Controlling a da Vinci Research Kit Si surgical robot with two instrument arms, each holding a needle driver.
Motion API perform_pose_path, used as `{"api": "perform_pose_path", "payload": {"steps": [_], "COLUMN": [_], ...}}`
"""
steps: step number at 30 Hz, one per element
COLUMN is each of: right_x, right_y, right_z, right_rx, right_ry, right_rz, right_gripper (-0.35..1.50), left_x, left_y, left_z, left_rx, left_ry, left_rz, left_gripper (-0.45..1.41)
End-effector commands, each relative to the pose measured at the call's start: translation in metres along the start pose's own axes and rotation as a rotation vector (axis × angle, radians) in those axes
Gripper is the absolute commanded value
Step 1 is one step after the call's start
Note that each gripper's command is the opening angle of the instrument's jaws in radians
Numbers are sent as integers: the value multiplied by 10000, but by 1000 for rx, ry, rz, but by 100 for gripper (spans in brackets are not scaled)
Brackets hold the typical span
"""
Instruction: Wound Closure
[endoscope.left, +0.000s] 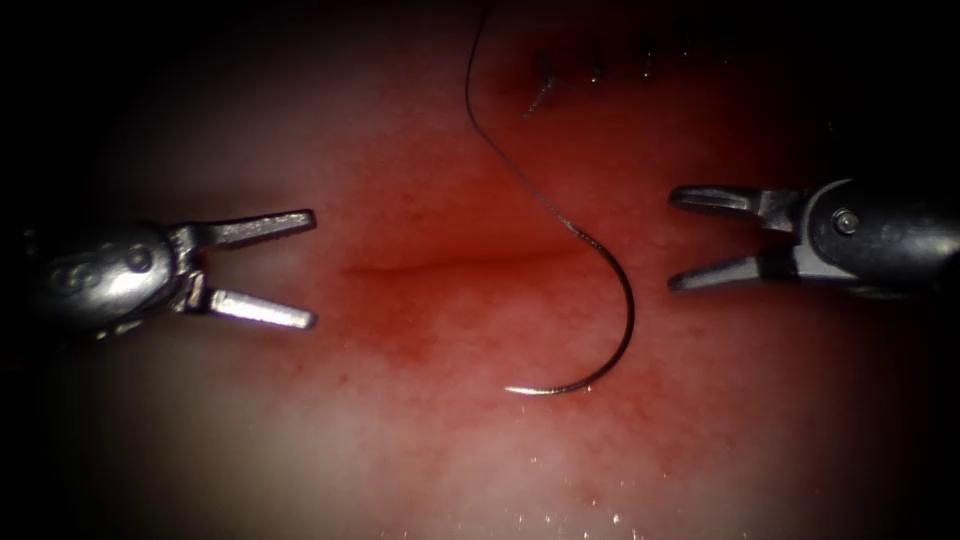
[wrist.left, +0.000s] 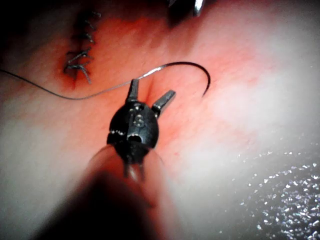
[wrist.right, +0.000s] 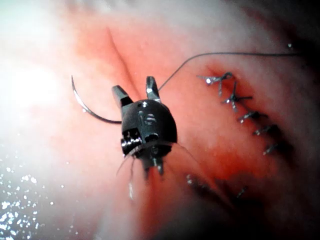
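Red-stained pale pork tissue (endoscope.left: 300, 420) carries a stitched row (endoscope.left: 600, 70) (one cut (endoscope.left: 450, 265) unclosed, we judge), while the curved steel needle (endoscope.left: 610, 340) on dark thread (endoscope.left: 500, 150) lies loose between gaping, empty left tool (endoscope.left: 312, 268) and right tool (endoscope.left: 672, 240).

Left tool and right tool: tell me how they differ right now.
The left tool comes in from the endoscope view's left, well clear of the needle; the right tool comes in from the right, close beside the needle's curve. The left tool sits slightly lower than the right tool. Shared: both have their fingers spread and hold nothing. The needle lies loose on the tissue, its thread trailing upward.
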Motion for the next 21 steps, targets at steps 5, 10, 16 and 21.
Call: {"api": "perform_pose_path", "payload": {"steps": [5, 10, 16, 21], "right_x": [7, 7, 5, 2], "right_y": [-5, -6, -5, -8], "right_z": [0, -2, -5, -4], "right_rx": [5, 6, 9, 13], "right_ry": [3, 6, -30, -77], "right_rz": [-11, -16, -24, -29], "right_gripper": [83, 85, 80, 75], "left_x": [-1, 5, 13, 20], "left_y": [2, 9, 29, 34], "left_z": [10, 17, 41, 68], "left_rx": [14, 28, -1, -4], "left_ry": [-10, -36, -171, -352], "left_rz": [-1, -19, -63, -92], "left_gripper": [57, 60, 63, 67]}}
